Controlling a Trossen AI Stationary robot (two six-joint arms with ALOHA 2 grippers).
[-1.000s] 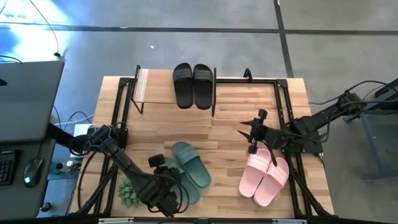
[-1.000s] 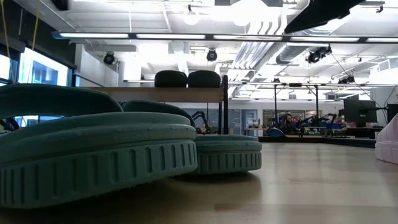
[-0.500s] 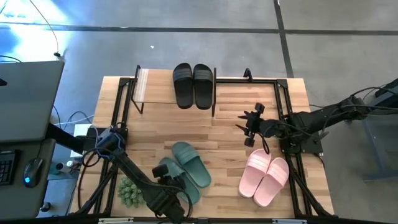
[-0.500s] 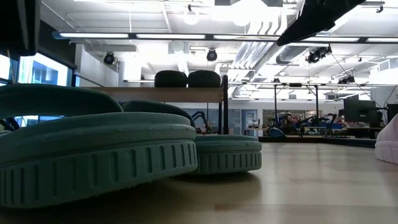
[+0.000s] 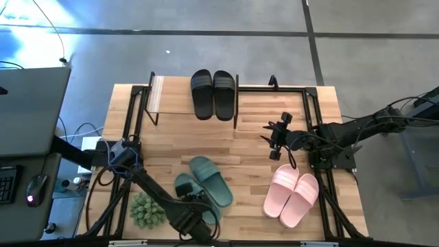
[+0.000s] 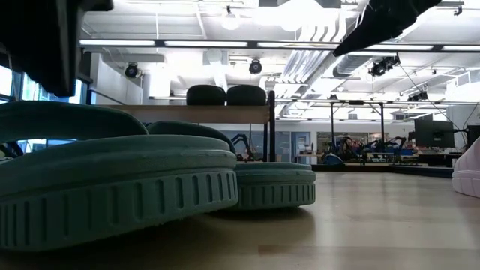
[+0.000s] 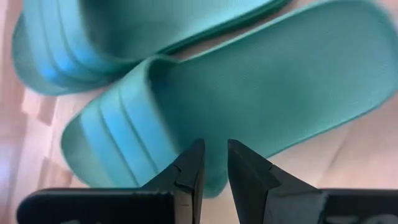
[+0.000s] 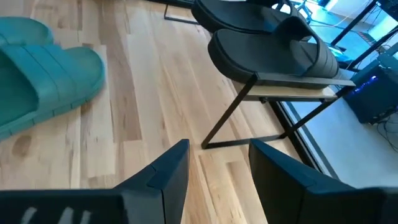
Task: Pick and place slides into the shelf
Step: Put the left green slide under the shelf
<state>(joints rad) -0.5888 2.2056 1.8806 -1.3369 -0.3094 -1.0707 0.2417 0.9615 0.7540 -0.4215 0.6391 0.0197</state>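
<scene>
The dark green slides [image 5: 204,185] lie side by side on their soles near the table's near edge, and they fill the lower left of the low view [image 6: 112,187]. My left gripper [image 5: 197,214] hovers over the nearer green slide [image 7: 205,106], its fingers a narrow gap apart [image 7: 214,163]. It does not touch the slide. The black slides [image 5: 212,95] stand on the shelf's top board [image 5: 171,103]. The pink slides [image 5: 293,197] lie near the right. My right gripper [image 5: 273,140] is open [image 8: 217,158] in the air between the shelf and the pink pair.
A spiky green plant ball [image 5: 144,211] sits left of the green slides, close to my left arm. Black frame rails [image 5: 317,123] run along the table's left and right sides. Bare wood [image 5: 206,144] lies between the shelf and the green slides.
My left gripper has moved toward the table's right, down and toward the near edge, staying above the nearer green slide; its arm now shows dark at the low view's upper left. My right gripper has moved from just beyond the pink slides toward the far edge, then stayed still.
</scene>
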